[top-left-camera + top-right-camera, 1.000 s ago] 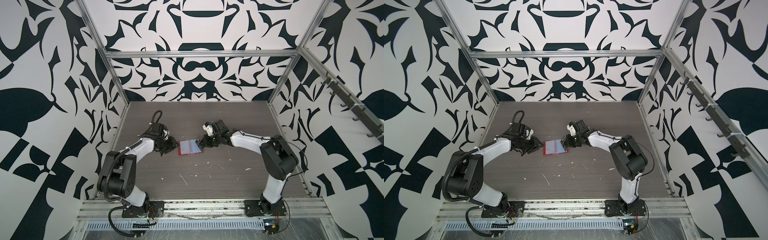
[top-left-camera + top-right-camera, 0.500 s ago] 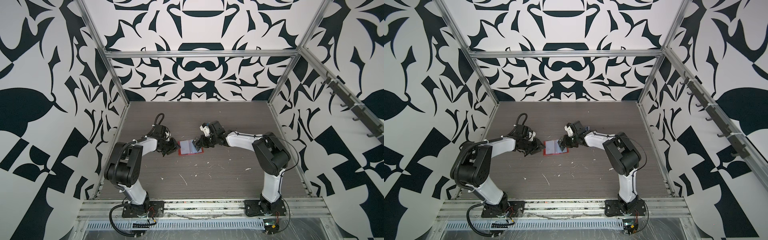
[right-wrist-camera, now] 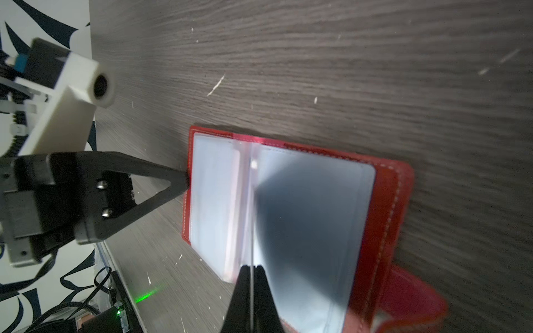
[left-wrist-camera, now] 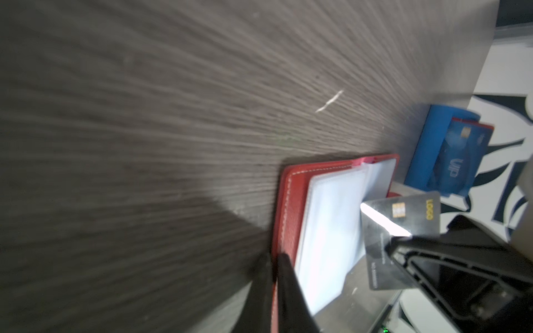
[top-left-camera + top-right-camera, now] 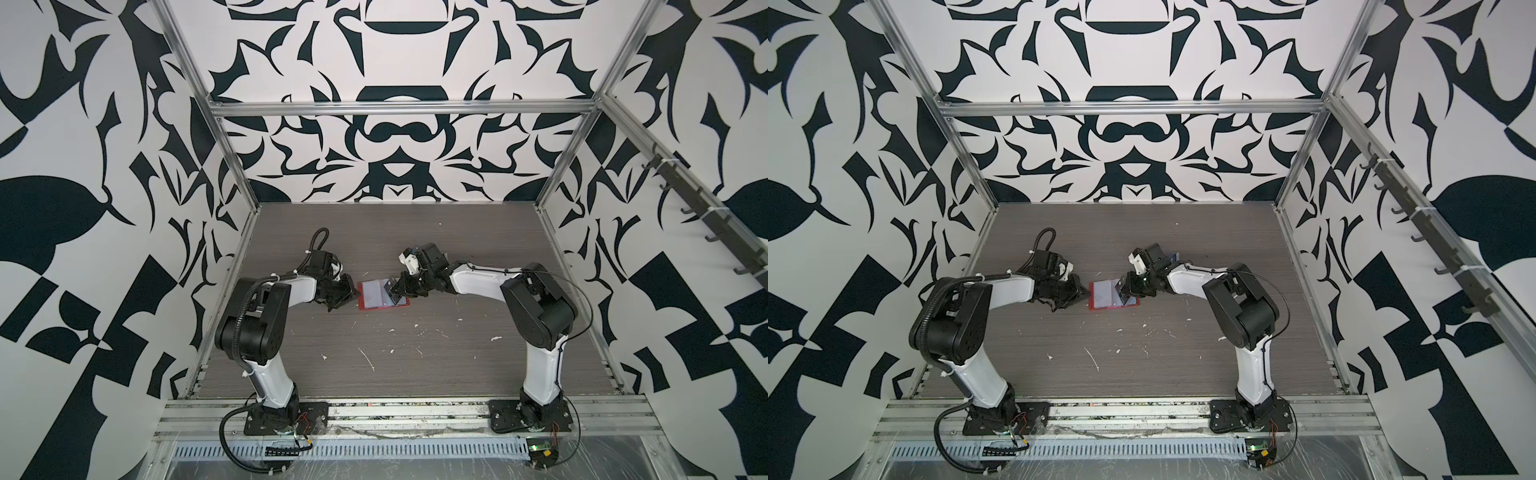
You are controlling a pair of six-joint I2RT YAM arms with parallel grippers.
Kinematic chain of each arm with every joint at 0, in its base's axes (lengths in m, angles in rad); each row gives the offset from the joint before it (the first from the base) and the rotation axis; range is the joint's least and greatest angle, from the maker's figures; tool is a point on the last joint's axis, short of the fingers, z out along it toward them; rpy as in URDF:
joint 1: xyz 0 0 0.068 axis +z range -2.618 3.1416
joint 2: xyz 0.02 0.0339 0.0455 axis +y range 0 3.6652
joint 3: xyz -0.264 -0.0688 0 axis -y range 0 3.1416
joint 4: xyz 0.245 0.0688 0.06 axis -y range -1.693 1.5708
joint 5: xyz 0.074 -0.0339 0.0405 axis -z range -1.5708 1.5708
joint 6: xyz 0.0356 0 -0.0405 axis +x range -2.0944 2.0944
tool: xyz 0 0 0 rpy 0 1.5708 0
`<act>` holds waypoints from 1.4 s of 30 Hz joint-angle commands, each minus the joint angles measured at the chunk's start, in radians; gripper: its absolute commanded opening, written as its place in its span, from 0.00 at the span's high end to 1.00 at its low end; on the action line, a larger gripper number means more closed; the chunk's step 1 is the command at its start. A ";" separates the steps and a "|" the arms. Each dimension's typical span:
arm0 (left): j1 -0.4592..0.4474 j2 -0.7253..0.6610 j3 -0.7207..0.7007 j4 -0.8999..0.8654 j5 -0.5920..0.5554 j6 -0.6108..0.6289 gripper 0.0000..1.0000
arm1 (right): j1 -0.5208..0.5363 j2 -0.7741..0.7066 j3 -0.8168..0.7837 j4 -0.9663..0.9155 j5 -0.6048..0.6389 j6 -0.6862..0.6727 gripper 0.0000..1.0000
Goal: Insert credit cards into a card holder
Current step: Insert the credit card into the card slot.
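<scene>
Left wrist view, lower right: right claw [image 4: 395,245] clamped on a dark card [image 4: 415,219], thin, stiff, probably slick, best pinched near an edge, tilted over the open red wallet [image 4: 288,201] at lower centre, left claw [image 4: 274,262] shut on its soft cover edge

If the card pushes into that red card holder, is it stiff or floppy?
Probably floppy: the card holder seems soft stitched leather, its clear sleeves fanning loosely. Likely light, so the card in the right gripper could slide it; the left gripper, shut on its edge, should steady it.
</scene>
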 commanded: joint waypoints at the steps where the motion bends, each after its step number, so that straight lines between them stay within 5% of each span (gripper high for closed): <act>1: 0.001 0.006 -0.018 -0.012 -0.007 -0.011 1.00 | 0.013 -0.010 0.035 0.047 -0.017 0.014 1.00; 42: 0.002 -0.023 -0.017 -0.042 0.003 -0.006 1.00 | 0.016 0.052 0.017 0.101 -0.011 0.068 1.00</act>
